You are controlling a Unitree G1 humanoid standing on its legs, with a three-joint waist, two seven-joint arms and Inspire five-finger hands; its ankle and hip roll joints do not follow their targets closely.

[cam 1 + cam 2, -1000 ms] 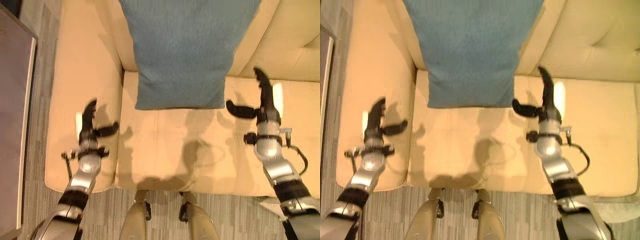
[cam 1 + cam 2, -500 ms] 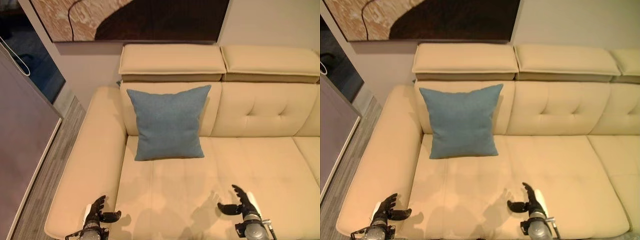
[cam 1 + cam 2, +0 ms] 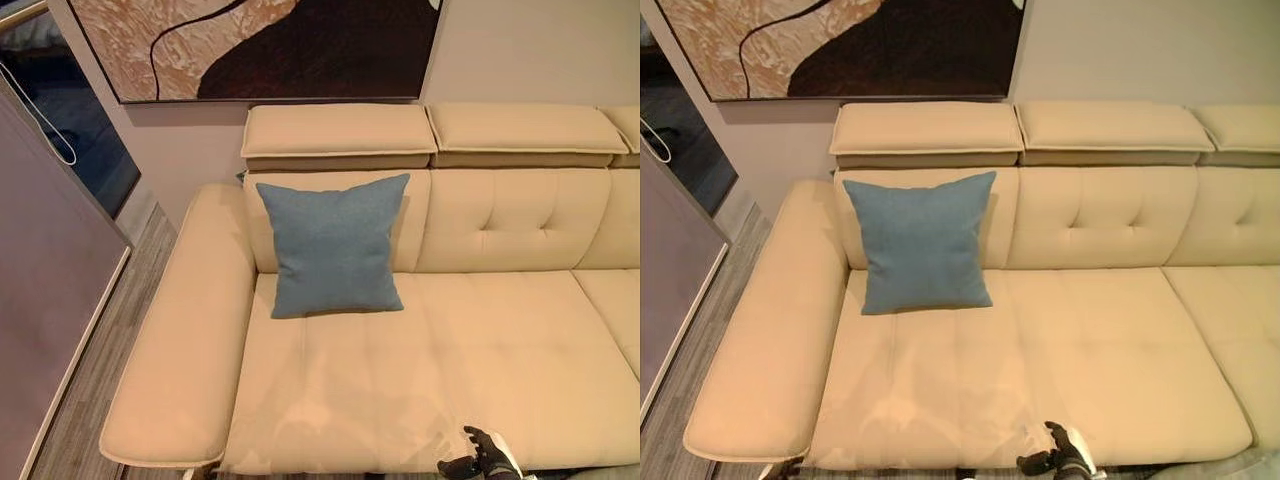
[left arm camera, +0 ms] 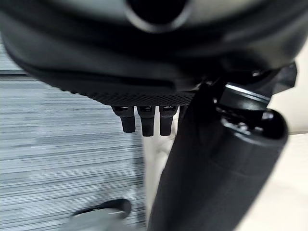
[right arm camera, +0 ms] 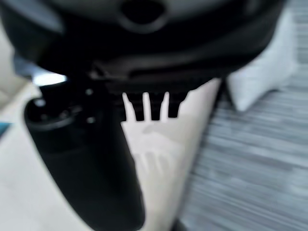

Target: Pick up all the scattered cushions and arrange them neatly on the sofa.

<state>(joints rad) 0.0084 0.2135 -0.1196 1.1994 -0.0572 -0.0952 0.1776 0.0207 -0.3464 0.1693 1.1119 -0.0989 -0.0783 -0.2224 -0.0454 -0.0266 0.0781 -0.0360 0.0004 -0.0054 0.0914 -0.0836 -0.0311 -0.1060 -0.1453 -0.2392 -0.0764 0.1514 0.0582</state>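
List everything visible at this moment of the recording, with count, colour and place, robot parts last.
Sofa: one, beige, spanning the scene, armrest at the robot's left.
Blue cushion: one, upright against the backrest, on the seat next to the armrest.
Wall picture: one, brown and cream, above the sofa.
White cushion: one, on the grey floor beside the sofa.
Floor: grey planks, left of the sofa.
Left hand: dark, fingers straight, holding nothing.
Right hand: dark, open, at the seat's front edge.

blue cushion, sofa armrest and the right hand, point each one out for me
square blue fabric cushion (image 3: 334, 245), left eye view, centre of its front face
beige padded sofa armrest (image 3: 178, 335), left eye view, middle of its top surface
dark right hand (image 3: 1064, 458), right eye view, on its palm, fingers spread
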